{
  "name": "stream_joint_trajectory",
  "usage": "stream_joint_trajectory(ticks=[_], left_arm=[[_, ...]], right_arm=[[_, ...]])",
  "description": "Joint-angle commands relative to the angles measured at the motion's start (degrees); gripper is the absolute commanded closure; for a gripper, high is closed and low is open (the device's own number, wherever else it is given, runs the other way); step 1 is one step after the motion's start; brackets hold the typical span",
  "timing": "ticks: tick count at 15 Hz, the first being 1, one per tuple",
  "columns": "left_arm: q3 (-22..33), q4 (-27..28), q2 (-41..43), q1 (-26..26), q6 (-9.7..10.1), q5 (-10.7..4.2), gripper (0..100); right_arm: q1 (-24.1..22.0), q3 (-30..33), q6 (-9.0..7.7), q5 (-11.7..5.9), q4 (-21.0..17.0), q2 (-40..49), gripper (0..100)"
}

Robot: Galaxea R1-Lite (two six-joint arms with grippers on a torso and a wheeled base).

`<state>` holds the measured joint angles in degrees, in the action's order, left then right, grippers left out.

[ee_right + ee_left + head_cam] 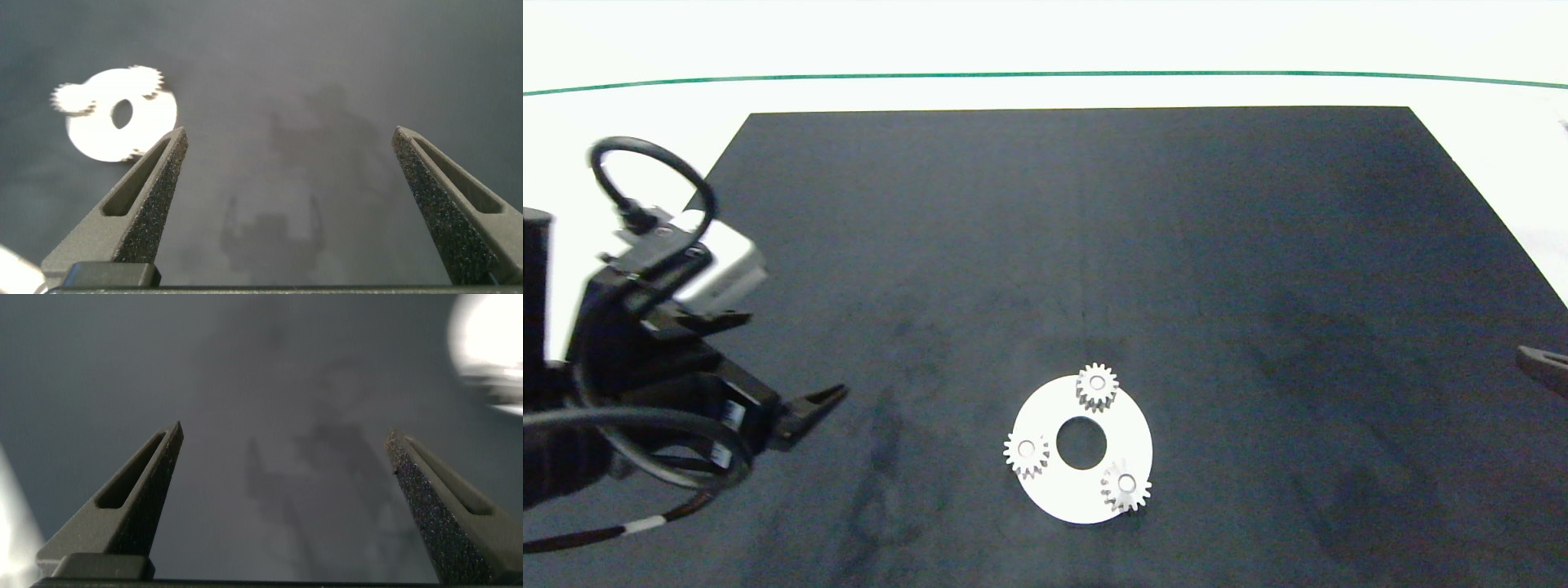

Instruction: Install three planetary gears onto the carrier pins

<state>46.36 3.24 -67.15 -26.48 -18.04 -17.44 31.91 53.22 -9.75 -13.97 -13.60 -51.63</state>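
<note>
White table (1045,49); black mat (1094,245); white disc (1131,445).

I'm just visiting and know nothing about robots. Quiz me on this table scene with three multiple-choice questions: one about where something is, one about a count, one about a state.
1. Where do the planetary gears sit?
A. Scattered on the dark mat
B. On the white disc, around its central hole
C. Between the left gripper's fingers

2. How many gears are on the disc?
A. One
B. Two
C. Three

3. What are the two grippers doing?
A. Both open, holding nothing
B. Both shut on a gear
C. One pressing down on the disc

Answers:
1 B: the planetary gears ring the hole of the white disc, each with a pin showing in its centre.
2 C: three gears show at the disc's rim.
3 A: the left gripper and the right gripper both have fingers spread over bare dark mat, away from the disc.
</note>
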Motion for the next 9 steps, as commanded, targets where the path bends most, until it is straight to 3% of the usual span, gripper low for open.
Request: stream_joint_trajectory(ticks=[1, 3, 4, 6, 9], left_arm=[[-2.4, 4.9, 20.1, 25.8, 0.29, -0.05, 0], [-3.2, 9.5, 28.5, 26.2, 0.20, -0.05, 0], [-3.3, 12.2, 32.4, 26.2, 0.20, -0.05, 0], [-3.3, 16.2, 38.6, 26.0, 0.20, -0.05, 0], [-3.3, 22.6, 47.3, 26.0, 0.20, -0.05, 0]], right_arm=[[-1.5, -3.5, -0.18, -7.56, -0.1, 2.7, 0], [-1.4, -4.9, -0.71, -17.49, 0.2, 3.6, 0], [-1.4, -5.9, -1.41, -19.78, 0.2, 6.0, 0], [-2.0, -7.9, -5.19, -21.54, 0.0, 13.3, 0], [-10.6, -12.7, -6.60, -21.98, -0.3, 22.6, 0]])
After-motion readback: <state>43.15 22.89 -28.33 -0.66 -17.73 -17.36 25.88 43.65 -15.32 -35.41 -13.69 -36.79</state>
